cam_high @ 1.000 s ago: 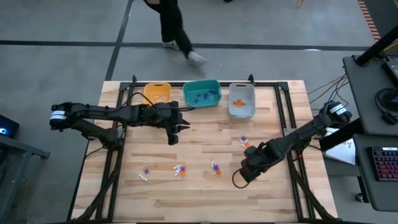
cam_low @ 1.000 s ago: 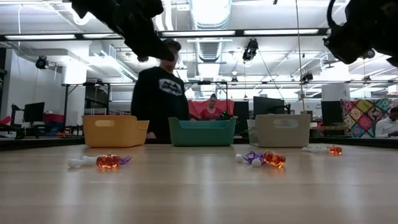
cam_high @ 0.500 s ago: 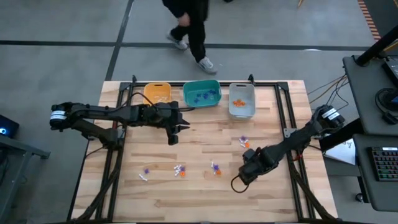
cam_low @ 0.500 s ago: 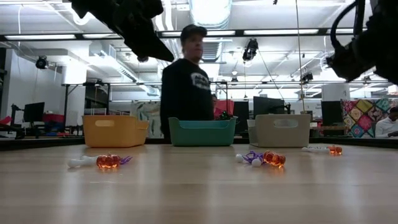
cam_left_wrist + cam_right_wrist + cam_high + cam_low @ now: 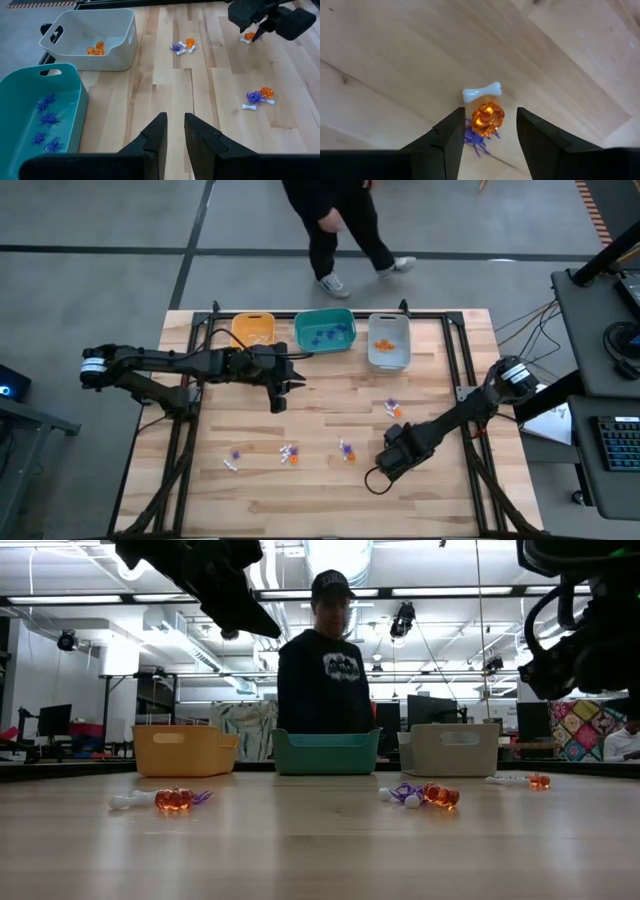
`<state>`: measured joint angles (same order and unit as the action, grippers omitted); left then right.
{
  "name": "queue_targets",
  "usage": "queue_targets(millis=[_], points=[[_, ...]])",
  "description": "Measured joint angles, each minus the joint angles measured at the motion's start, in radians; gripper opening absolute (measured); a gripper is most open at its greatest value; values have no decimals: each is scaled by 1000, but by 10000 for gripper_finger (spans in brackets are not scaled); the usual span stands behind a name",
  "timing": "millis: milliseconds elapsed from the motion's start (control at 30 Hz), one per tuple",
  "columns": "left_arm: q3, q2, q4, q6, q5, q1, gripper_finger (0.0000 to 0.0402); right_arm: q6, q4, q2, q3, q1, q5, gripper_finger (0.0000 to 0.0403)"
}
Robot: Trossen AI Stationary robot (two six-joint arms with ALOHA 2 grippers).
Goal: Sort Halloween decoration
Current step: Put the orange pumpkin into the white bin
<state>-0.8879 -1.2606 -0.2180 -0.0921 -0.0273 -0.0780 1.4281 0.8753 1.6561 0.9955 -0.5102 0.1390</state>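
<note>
One purple trinket [image 5: 479, 138] (half hidden) lies beneath the orange pumpkin [image 5: 487, 117].

We see three bins in a row at the table's [image 5: 440, 495] far edge: the yellow bin [image 5: 253, 330] leftmost, the teal bin [image 5: 325, 331] between, the grey bin [image 5: 389, 340] rightmost. Trinket clusters [image 5: 290, 453] lie scattered nearer us; the right gripper [image 5: 487, 142] hangs directly above one pumpkin [image 5: 487, 117]

A pale wooden table [image 5: 330, 415], planked and smooth, is showing its grain under a soft sheen. Matt plastic bins [image 5: 90, 37] are sitting on it. A translucent, glossy orange trinket [image 5: 487, 116] is catching light beside a smooth white bone [image 5: 481, 92].
</note>
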Motion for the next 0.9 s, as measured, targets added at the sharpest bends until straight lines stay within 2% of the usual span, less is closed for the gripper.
queue_targets(millis=[267, 700, 900], points=[[0, 0, 2, 0, 0, 0, 49, 0, -2, 9, 1, 0, -1, 140], [0, 0, 11, 0, 0, 0, 49, -12, 2, 6, 5, 0, 0, 47], [0, 0, 28, -4, 0, 0, 49, -29, 39, 1, 35, 0, -1, 31]])
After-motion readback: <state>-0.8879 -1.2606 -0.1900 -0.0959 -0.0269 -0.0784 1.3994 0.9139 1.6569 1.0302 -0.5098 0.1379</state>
